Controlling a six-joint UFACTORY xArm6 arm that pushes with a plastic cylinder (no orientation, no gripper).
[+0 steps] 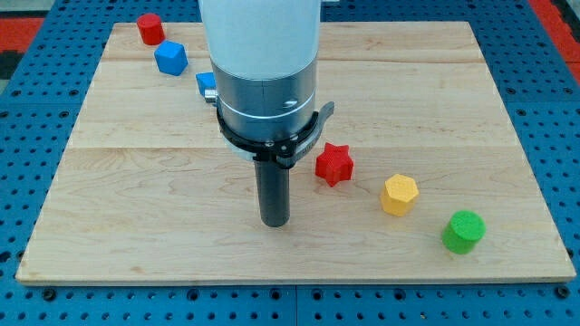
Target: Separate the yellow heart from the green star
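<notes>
The one camera looks down at a slant from beyond the near long edge of the worktop [136, 217], which lies along the view's bottom, and faces across the board toward its far edge at the view's top. It stands far enough off that all four wooden edges and a strip of the blue perforated base [27, 299] show around them. The arm's pale housing [261, 41] comes in from the top centre, close to the lens and cut by the frame.

The arm hangs upright from the view's top, my tip [275, 222] touching down centrally.
</notes>
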